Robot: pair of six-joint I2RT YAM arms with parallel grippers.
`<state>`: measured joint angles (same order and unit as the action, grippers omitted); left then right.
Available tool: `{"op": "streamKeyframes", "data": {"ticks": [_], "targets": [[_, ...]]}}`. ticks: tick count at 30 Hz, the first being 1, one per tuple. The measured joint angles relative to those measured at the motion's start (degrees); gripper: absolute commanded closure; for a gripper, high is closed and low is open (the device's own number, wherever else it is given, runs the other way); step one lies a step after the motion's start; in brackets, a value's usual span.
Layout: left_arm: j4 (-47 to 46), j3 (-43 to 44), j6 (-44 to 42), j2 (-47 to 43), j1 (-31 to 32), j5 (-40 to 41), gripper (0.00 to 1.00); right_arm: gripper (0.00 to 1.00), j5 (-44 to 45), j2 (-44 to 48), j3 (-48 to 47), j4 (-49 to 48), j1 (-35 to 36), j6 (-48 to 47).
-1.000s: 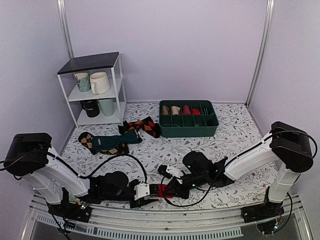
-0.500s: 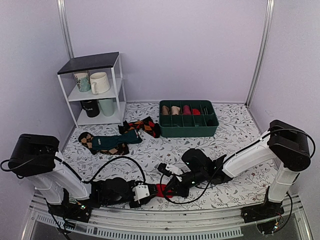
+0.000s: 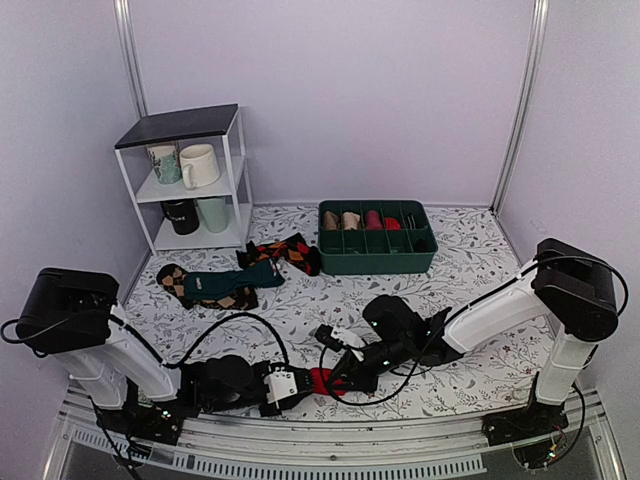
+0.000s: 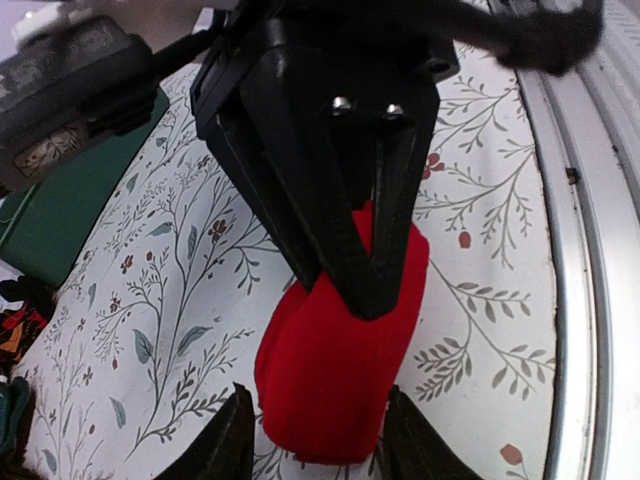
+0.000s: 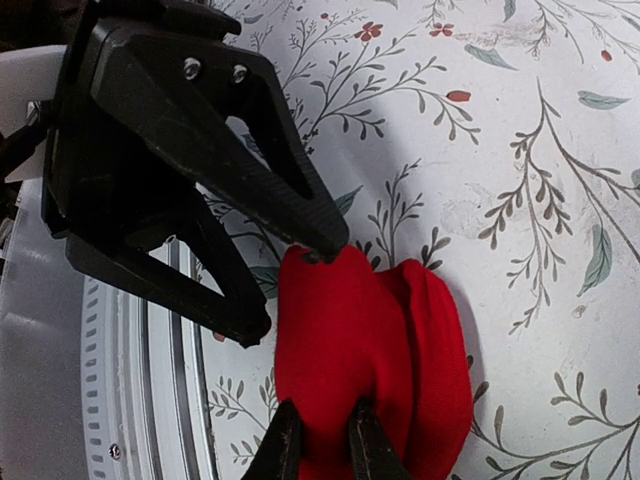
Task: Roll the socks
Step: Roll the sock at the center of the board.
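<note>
The red socks (image 3: pixel 322 380) lie as a short folded bundle on the floral table near its front edge, between my two grippers. My left gripper (image 4: pixel 318 400) reaches in from the left. Its fingers are on both sides of the bundle (image 4: pixel 335 370), but it is not yet shut on the socks. My right gripper (image 5: pixel 325 420) comes from the right and is pinched shut on a fold of the socks (image 5: pixel 380 350). In the right wrist view the left gripper (image 5: pixel 290 290) has one tip on the bundle's top edge. In the left wrist view the right gripper (image 4: pixel 345 290) hides the bundle's far end.
A green divided box (image 3: pixel 378 262) holding rolled socks stands at the back middle. A white shelf (image 3: pixel 238 160) with mugs is at the back left. A teal sock (image 3: pixel 232 281) and argyle socks (image 3: pixel 290 252) lie left of the middle. A metal rail (image 3: pixel 300 458) runs along the front edge.
The left gripper has shifted slightly. The left gripper is still at the same height. Neither grip has changed.
</note>
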<state>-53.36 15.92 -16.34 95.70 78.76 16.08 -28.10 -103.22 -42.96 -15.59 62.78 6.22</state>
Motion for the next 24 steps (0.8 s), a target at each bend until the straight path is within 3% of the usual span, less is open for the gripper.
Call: {"op": "streamKeyframes", "data": {"ticks": [7, 16, 19, 22, 24], "targets": [[-1.4, 0.1, 0.0, 2.1, 0.1, -1.3, 0.64, 0.97, -1.1, -0.6, -0.3, 0.0, -0.4, 0.5], [-3.7, 0.2, 0.4, 4.3, 0.1, -1.8, 0.99, 0.96, -2.3, -1.1, -0.7, 0.0, -0.7, 0.5], [-4.3, 0.2, 0.4, 4.5, 0.0, -1.9, 1.0, 0.95, -2.4, -1.1, -0.8, 0.3, -0.8, 0.6], [-3.7, 0.5, 1.2, 4.5, 0.0, -2.1, 1.0, 0.87, -2.5, -1.0, -1.0, 0.7, -0.9, 0.6], [-2.1, 1.1, 2.3, 4.1, -0.3, -2.4, 1.0, 0.76, -2.3, -0.9, -1.0, 1.1, -0.9, 0.6]]}}
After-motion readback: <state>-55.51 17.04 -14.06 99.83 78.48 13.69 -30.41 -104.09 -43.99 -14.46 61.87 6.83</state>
